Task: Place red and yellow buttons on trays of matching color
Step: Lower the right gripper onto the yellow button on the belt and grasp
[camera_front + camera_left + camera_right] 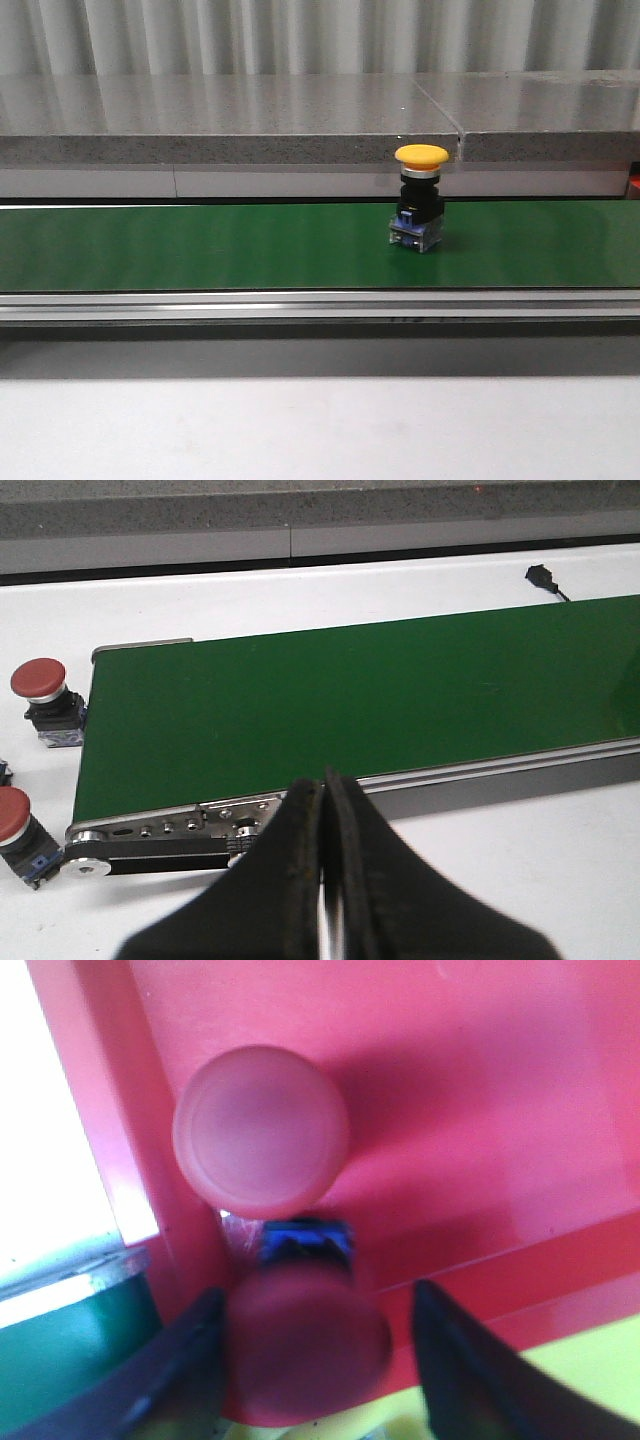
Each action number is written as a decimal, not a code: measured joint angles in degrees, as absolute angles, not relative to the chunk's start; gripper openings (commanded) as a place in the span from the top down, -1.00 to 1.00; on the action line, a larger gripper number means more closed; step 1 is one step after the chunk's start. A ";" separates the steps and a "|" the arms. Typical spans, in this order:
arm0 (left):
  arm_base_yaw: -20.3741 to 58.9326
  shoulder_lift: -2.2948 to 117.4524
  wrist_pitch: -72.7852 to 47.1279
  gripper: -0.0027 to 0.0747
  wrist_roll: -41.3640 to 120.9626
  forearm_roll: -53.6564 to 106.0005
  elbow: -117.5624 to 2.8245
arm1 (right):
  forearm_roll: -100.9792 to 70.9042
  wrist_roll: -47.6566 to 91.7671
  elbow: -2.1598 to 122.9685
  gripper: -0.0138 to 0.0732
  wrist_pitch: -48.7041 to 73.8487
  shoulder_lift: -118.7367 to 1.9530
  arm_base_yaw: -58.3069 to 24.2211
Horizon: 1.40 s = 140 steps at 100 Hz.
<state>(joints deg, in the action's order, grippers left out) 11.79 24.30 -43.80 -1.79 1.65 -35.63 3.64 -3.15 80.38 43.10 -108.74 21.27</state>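
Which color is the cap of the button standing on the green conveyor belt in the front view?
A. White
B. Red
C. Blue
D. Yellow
D: the button standing upright on the green belt has a yellow mushroom cap above its black body.

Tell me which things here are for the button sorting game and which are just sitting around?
For the job:
yellow button standing on the green belt
two red buttons on the white table beside the belt's end
red tray with a red button in it
another red button between the right gripper's open fingers

Just lying about:
black cable
grey ledge
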 measured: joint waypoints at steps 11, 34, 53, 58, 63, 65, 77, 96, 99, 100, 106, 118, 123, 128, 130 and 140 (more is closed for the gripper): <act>11.79 24.30 -43.80 0.98 -1.79 1.65 -35.63 | 3.55 -3.15 80.38 -0.51 42.98 -108.74 21.37; 11.79 24.30 -43.80 0.98 -1.79 1.65 -35.63 | 3.52 -3.15 79.41 -0.51 42.13 -104.68 21.37; 11.79 24.30 -43.80 0.98 -1.79 1.65 -35.63 | 3.01 -3.15 74.91 -0.51 41.96 -96.53 21.26; 11.79 24.30 -43.80 0.98 -1.79 1.65 -35.63 | 2.64 -3.15 73.44 -0.51 41.96 -93.87 20.88; 11.79 24.30 -43.80 0.98 -1.79 1.65 -35.63 | 2.41 -3.15 71.99 -0.51 41.96 -91.62 20.25; 11.79 24.30 -43.80 0.98 -1.79 1.65 -35.63 | 2.42 -3.15 71.39 -0.51 41.96 -90.68 20.05; 11.79 24.30 -43.80 0.98 -1.79 1.65 -35.63 | 1.65 -3.15 68.22 -0.51 42.62 -85.52 18.09; 11.79 24.30 -43.80 0.98 -1.79 1.65 -35.63 | -0.49 -3.15 64.17 -0.51 45.10 -77.63 14.64; 11.79 24.30 -43.80 0.98 -1.79 1.65 -35.63 | -0.63 -3.15 63.55 -0.51 45.53 -76.56 13.97; 11.79 24.30 -43.80 0.98 -1.79 1.65 -35.63 | -0.63 -3.15 63.44 -0.51 45.67 -76.04 13.62; 11.79 24.30 -43.80 0.98 -1.79 1.65 -35.63 | -0.99 -3.15 62.74 -0.51 46.98 -74.12 12.20; 11.79 24.30 -43.80 0.98 -1.79 1.65 -35.63 | -1.64 -3.15 62.34 -0.51 49.67 -71.08 9.13; 11.79 24.30 -43.80 0.98 -1.79 1.65 -35.63 | -2.00 -3.15 62.34 -0.51 51.05 -70.37 7.81; 11.79 24.30 -43.80 0.98 -1.79 1.65 -35.63 | -2.77 -3.07 62.34 -0.51 52.14 -69.70 6.26; 11.79 24.30 -43.80 0.98 -1.79 1.65 -35.63 | -3.12 -3.02 62.34 -0.51 52.59 -69.60 5.88; 11.79 24.30 -43.80 0.98 -1.79 1.65 -35.63 | -4.75 -1.37 62.34 -0.51 54.14 -69.50 2.90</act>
